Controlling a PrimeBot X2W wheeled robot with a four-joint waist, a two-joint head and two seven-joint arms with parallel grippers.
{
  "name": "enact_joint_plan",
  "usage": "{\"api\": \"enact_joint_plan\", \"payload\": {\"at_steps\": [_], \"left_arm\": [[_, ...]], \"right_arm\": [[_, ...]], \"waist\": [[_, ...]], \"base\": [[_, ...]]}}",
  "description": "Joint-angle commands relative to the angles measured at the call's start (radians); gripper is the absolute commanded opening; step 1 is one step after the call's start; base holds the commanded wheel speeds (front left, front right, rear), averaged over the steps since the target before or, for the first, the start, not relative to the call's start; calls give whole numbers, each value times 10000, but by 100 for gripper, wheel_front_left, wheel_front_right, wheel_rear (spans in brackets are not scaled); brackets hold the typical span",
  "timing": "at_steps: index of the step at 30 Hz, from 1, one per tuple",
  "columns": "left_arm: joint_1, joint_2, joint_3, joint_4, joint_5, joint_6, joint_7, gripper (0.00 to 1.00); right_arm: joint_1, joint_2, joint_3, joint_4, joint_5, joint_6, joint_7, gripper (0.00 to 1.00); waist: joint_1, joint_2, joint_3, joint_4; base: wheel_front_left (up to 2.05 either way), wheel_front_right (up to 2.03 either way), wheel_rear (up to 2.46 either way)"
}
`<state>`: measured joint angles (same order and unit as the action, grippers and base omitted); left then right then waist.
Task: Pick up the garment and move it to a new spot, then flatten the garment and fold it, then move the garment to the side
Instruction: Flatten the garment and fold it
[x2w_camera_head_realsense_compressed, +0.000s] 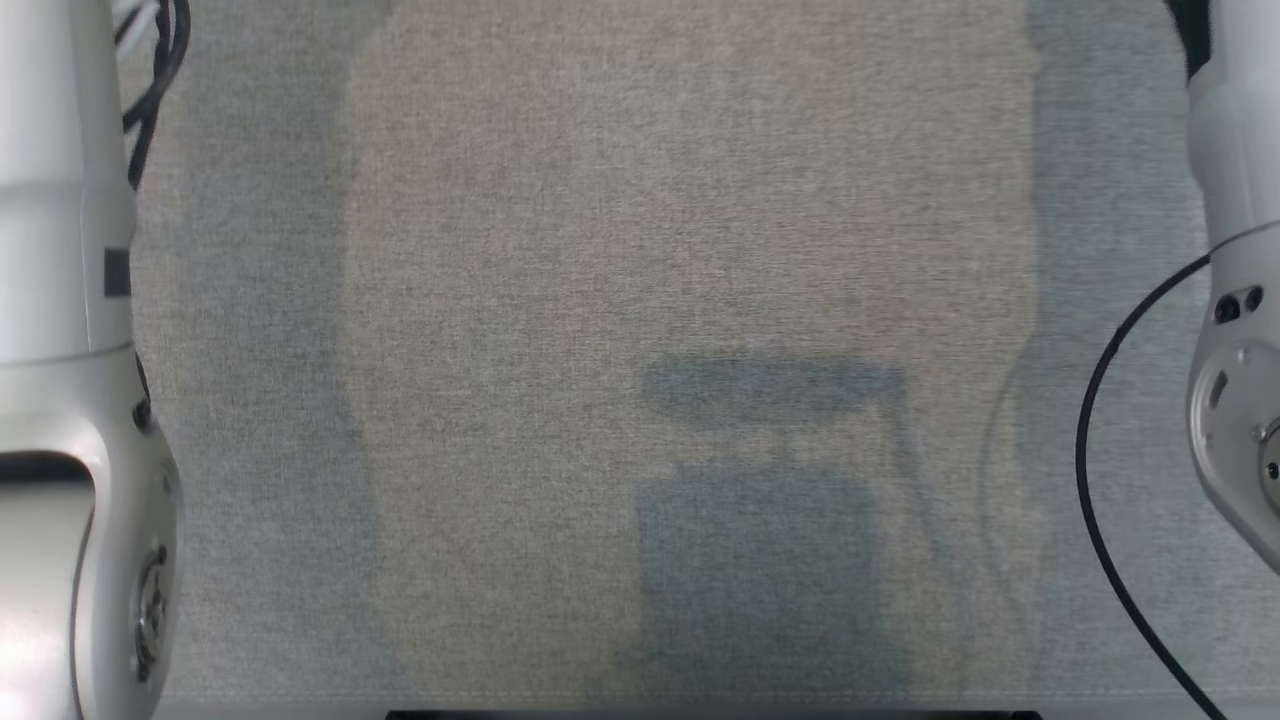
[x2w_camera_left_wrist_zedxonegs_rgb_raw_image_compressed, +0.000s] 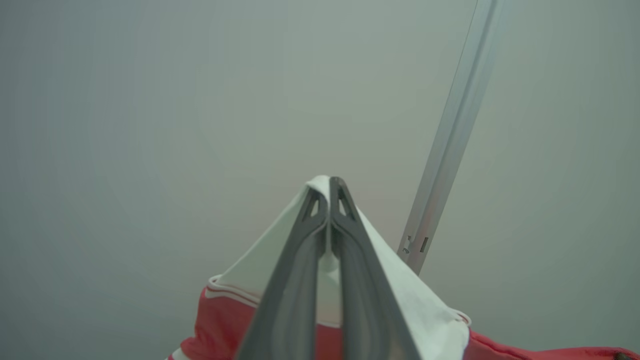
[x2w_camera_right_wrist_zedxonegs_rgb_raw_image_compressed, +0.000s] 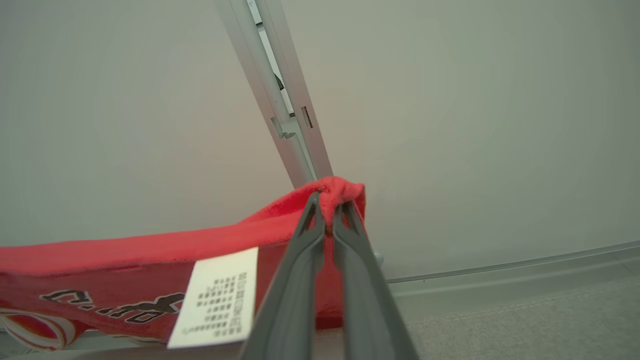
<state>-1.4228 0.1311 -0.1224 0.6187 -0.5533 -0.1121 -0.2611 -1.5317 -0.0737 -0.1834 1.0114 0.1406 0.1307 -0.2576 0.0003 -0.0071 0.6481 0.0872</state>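
Note:
The garment (x2w_camera_right_wrist_zedxonegs_rgb_raw_image_compressed: 150, 260) is red cloth with white parts, black lettering and a white care label (x2w_camera_right_wrist_zedxonegs_rgb_raw_image_compressed: 215, 297). In the right wrist view my right gripper (x2w_camera_right_wrist_zedxonegs_rgb_raw_image_compressed: 329, 202) is shut on a bunched red edge, and the cloth stretches away to the left. In the left wrist view my left gripper (x2w_camera_left_wrist_zedxonegs_rgb_raw_image_compressed: 330, 186) is shut on a white corner of the garment (x2w_camera_left_wrist_zedxonegs_rgb_raw_image_compressed: 250, 270), with red cloth with white stripes hanging below the fingers. Both grippers hold the garment up off the grey fabric table (x2w_camera_head_realsense_compressed: 640, 300). In the head view my pale forearms stand at the left (x2w_camera_head_realsense_compressed: 60, 300) and right (x2w_camera_head_realsense_compressed: 1235, 300) edges.
A pale wall stands behind both grippers, with a metal rail (x2w_camera_left_wrist_zedxonegs_rgb_raw_image_compressed: 450, 145) running up it, also seen as a rail (x2w_camera_right_wrist_zedxonegs_rgb_raw_image_compressed: 280, 100) in the right wrist view. The table's grey cloth (x2w_camera_right_wrist_zedxonegs_rgb_raw_image_compressed: 525, 320) lies at the lower right there. A black cable (x2w_camera_head_realsense_compressed: 1100, 470) loops by the right arm.

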Motion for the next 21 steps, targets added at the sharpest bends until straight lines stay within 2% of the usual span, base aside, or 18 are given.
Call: {"api": "enact_joint_plan", "payload": {"at_steps": [1, 6, 9, 15, 21], "left_arm": [[100, 17, 133, -162, 23, -49, -53, 0], [1552, -87, 913, -1306, -54, -196, -47, 0], [2614, 19, 698, -2395, -393, -192, -38, 0], [5381, 309, 349, -4421, -1236, -189, -38, 0], [8160, 228, 504, -5999, -1758, -189, -40, 0]], "right_arm": [[115, -30, 52, 26, -42, 0, -76, 0], [781, -7, 538, -413, 445, 0, -76, 0], [1281, -25, 1138, -847, 1013, 0, -78, 0], [2977, -524, 2086, -1892, 2388, 0, -80, 0], [5359, -1148, 2104, -3626, 3682, -3, -81, 0]], "waist": [[-3, 71, 781, 537], [-3, 71, 875, 489], [-3, 71, 748, 426], [-3, 71, 138, 307], [-3, 71, -632, 300]], "base": [[0, 0, 0], [0, 0, 0], [0, 0, 0], [0, 0, 0], [0, 0, 0]]}}
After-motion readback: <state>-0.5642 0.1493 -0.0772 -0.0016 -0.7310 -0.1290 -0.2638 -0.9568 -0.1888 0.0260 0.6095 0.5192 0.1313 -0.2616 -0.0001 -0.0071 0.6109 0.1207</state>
